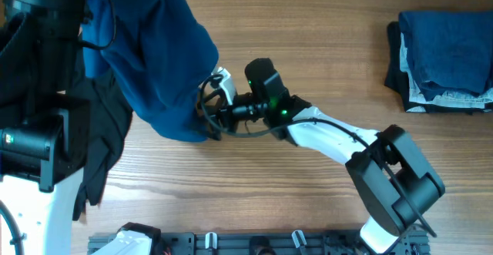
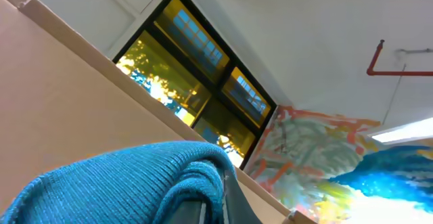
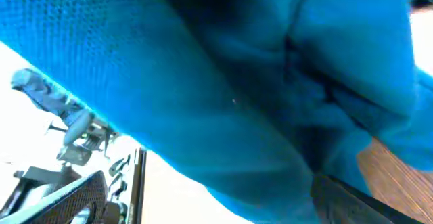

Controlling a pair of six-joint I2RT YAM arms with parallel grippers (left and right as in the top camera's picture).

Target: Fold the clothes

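A large medium-blue shirt (image 1: 158, 51) hangs bunched from the upper left down to the table's middle. In the left wrist view its ribbed cloth (image 2: 128, 183) drapes over my left gripper (image 2: 218, 207), which is shut on a fold of it; the camera looks up at the ceiling. From the lower right, my right gripper (image 1: 209, 107) reaches to the shirt's lowest hanging edge with its jaws spread wide. Blue cloth (image 3: 223, 82) fills the right wrist view, with one dark finger (image 3: 358, 200) at the lower right. Overhead, the left gripper is out of the frame.
A black garment (image 1: 108, 135) lies crumpled at the left under the left arm (image 1: 42, 70). A stack of folded dark blue, black and light grey clothes (image 1: 447, 51) sits at the back right. Bare wooden table (image 1: 323, 47) lies between them.
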